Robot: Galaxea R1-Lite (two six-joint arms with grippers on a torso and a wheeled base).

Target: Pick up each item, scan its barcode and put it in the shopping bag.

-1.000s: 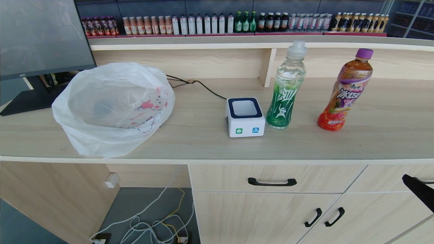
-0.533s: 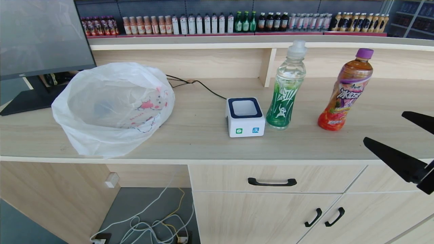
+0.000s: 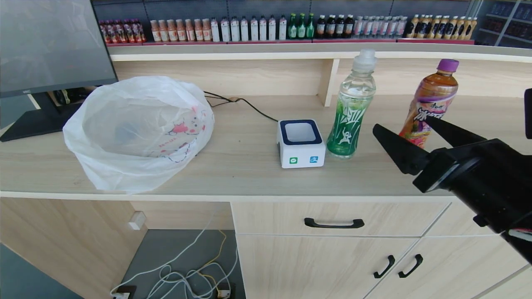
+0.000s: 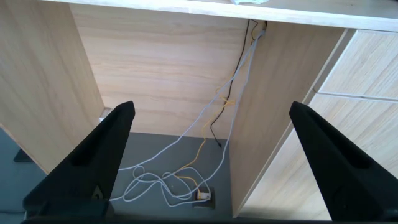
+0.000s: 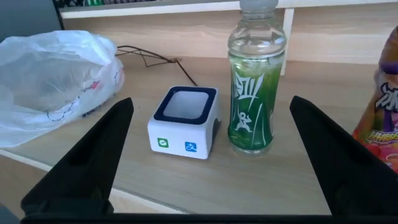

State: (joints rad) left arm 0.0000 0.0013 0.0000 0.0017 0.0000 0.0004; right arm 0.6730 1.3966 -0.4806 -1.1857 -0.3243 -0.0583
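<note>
Head view: I am looking down at a pale wood worktop (image 3: 249,174). The white scanner (image 3: 300,143) is sitting at its centre. The green bottle (image 3: 350,112) is standing upright just beside it at 3 o'clock, and the orange bottle (image 3: 432,99) is standing further out at 3 o'clock. The shopping bag (image 3: 137,128) is slumping open at 9 o'clock of the scanner.

My right pincer (image 3: 400,123) is hanging at 4 o'clock of the green bottle, spread wide and holding nothing. In the right wrist view the green bottle is showing between its two fingers, so I am judging that bottle to be the target. One finger is overlapping the orange bottle in the head view, and I cannot tell whether they are touching.

My left pincer (image 4: 211,106) is also spread and empty, hanging below the worktop edge and facing loose cables.

The risks I am weighing:
- Both bottles are tall and narrow, so a finger clipping either one could be tipping it over.
- The gap between the bottles is looking tight for the outer finger.
- The bag's limp rim could be folding shut under a bottle.
</note>
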